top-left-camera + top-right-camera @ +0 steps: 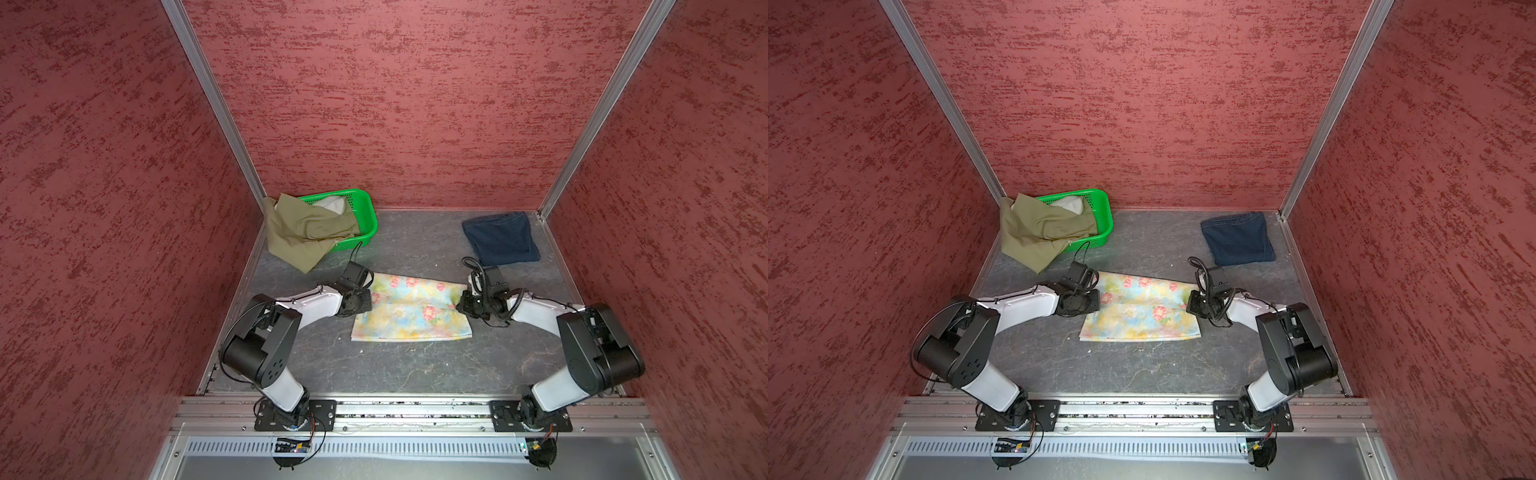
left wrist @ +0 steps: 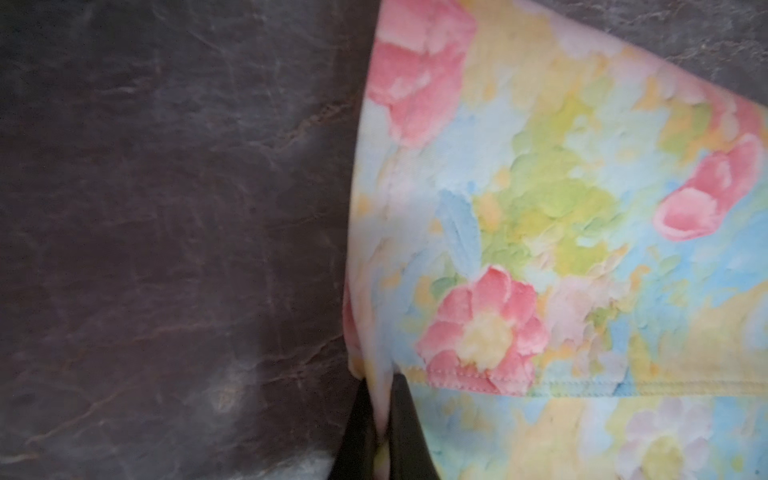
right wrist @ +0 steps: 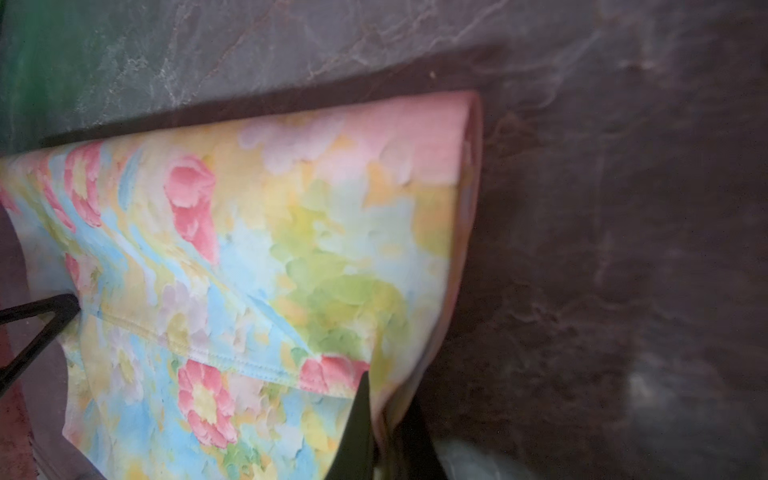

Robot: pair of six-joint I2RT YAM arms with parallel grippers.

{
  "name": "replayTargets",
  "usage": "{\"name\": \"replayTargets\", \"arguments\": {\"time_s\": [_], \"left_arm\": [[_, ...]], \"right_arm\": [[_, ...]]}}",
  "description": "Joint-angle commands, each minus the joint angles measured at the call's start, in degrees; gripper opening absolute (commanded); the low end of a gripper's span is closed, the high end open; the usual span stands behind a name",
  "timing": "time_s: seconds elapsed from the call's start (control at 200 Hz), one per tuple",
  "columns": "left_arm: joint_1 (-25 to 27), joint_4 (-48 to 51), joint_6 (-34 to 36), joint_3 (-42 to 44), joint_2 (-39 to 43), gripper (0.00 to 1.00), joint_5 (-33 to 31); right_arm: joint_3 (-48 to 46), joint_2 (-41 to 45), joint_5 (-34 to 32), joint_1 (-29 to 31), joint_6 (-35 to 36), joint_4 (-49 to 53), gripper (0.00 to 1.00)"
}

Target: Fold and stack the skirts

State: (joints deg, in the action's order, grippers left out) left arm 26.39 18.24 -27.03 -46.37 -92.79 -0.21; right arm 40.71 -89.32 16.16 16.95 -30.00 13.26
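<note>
Now your floral skirt (image 1: 409, 309) lies half-folded, just toward the arms from the green basket (image 1: 365, 208), with your left gripper (image 2: 380, 386) and right gripper (image 3: 384, 399) each clamped on one end. Your olive skirt (image 1: 299, 237) drapes over that basket, and the denim skirt (image 1: 500, 237) sits well to the right of it.

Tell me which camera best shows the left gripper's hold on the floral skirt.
The left wrist view: the left gripper pinches the floral skirt up close. Both top views hide the fingertips under its black body; the right wrist view shows it only distantly.
</note>
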Motion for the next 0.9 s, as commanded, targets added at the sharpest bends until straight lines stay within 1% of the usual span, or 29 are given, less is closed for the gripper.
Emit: {"name": "replayTargets", "arguments": {"time_s": [0.0, 0.13, 0.145, 0.205, 0.306, 0.396, 0.526, 0.676, 0.706, 0.897], "left_arm": [[0.98, 0.81, -1.26, 2.05, -2.00, 0.00, 2.12], [1.12, -1.25, -2.47, 2.55, -2.61, 0.00, 3.35], [1.18, -1.64, -2.71, 2.72, -2.65, 0.00, 3.73], [1.80, -3.13, -3.62, 3.06, -2.84, 0.00, 4.27], [3.28, -4.54, -4.69, 2.90, -3.93, 0.00, 4.66], [4.32, -5.93, -5.51, 2.71, -4.88, 0.00, 5.30], [5.41, -7.81, -6.66, 2.95, -5.20, 0.00, 5.87], [6.95, -9.75, -7.55, 3.38, -5.37, 0.00, 6.46], [7.12, -10.35, -7.76, 3.74, -5.38, 0.00, 6.81], [7.36, -12.99, -8.37, 5.47, -4.77, 0.00, 8.13]], "right_arm": [[2.90, 2.56, -6.21, 0.60, 1.33, 9.90, 0.00], [6.66, 5.74, -11.17, 1.65, 1.52, 16.02, 0.00], [7.11, 7.31, -11.59, 1.84, 1.52, 16.69, 0.00], [8.59, 8.95, -13.06, 2.69, 1.34, 18.88, 0.00], [11.31, 10.24, -16.14, 4.99, 0.72, 22.30, 0.00], [13.85, 10.31, -17.46, 7.51, -0.59, 24.24, 0.00], [18.19, 8.79, -18.96, 12.59, -3.69, 26.54, 0.00], [23.30, 6.36, -18.37, 18.36, -8.80, 26.61, 0.00], [24.22, 4.24, -18.29, 19.35, -9.95, 26.40, 0.00], [27.01, -0.97, -15.88, 24.00, -17.86, 20.14, 0.00]]}}
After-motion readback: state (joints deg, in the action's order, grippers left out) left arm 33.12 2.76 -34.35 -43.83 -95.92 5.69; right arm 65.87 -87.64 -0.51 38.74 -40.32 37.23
